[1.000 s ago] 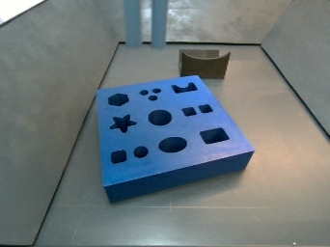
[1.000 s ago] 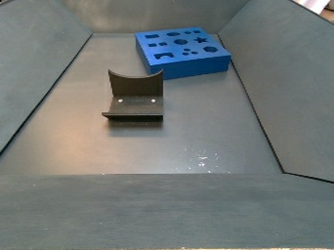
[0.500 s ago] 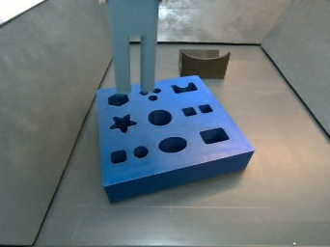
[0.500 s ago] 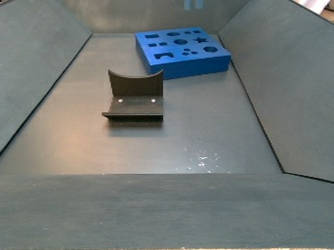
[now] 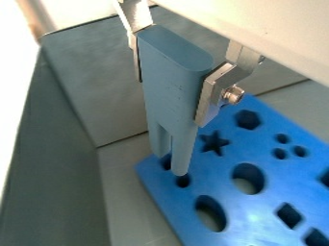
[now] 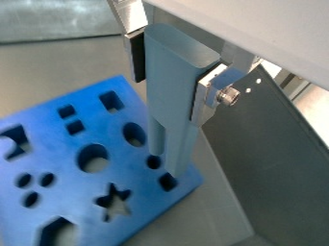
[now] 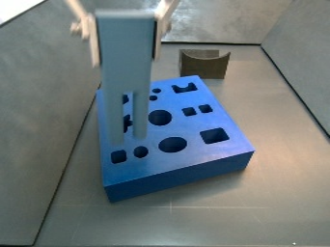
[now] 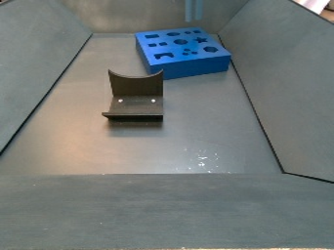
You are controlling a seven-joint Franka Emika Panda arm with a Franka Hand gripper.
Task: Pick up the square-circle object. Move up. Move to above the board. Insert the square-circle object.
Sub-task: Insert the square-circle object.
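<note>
My gripper [image 5: 176,67] is shut on the square-circle object [image 5: 174,96], a tall light blue-grey block that hangs upright. The silver fingers [image 5: 221,88] press its two narrow sides near the top, as both wrist views show [image 6: 174,96]. Its lower end, with the pegs, stands over the small holes next to the star hole at a corner of the bright blue board [image 5: 264,187]. I cannot tell whether it touches the board. In a side view the block [image 7: 125,68] hangs over the board's [image 7: 194,154] left side and hides the star hole; the gripper [image 7: 123,12] is at the frame's top.
The dark fixture [image 8: 133,96] stands on the grey floor, apart from the board [image 8: 183,51]; it also shows behind the board in a side view [image 7: 204,62]. Sloping grey walls [image 7: 52,106] close in the floor on all sides.
The gripper has carried the block from behind the board over its left side, toward the nearer corner, and lower. Board and fixture have not moved.
</note>
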